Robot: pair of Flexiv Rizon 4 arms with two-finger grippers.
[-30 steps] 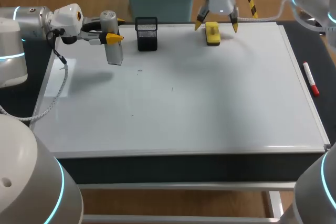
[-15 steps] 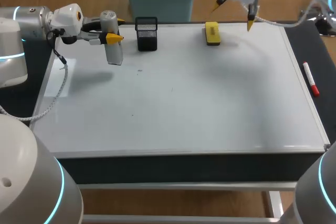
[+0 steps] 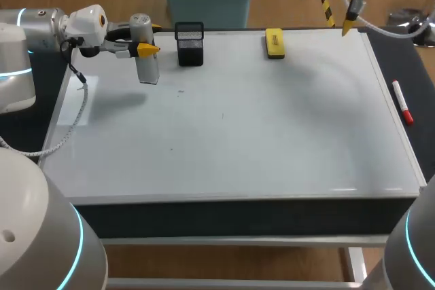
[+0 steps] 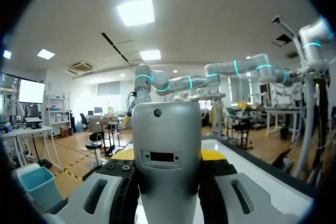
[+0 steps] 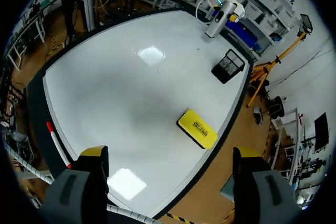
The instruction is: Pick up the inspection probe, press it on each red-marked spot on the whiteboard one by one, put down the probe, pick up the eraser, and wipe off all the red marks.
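The left gripper (image 3: 149, 37) is clenched on the grey inspection probe (image 3: 147, 62), holding it upright over the far left part of the whiteboard (image 3: 272, 140) (just left of a black mesh pen holder (image 3: 189, 44)). The yellow eraser (image 3: 274, 42) lies flat at the board's far edge, right of the holder and well apart from both grippers. The right gripper (image 3: 328, 9) hangs above the far right corner, fingers spread wide, released. A red marker (image 3: 402, 102) lies just off the board's right edge.
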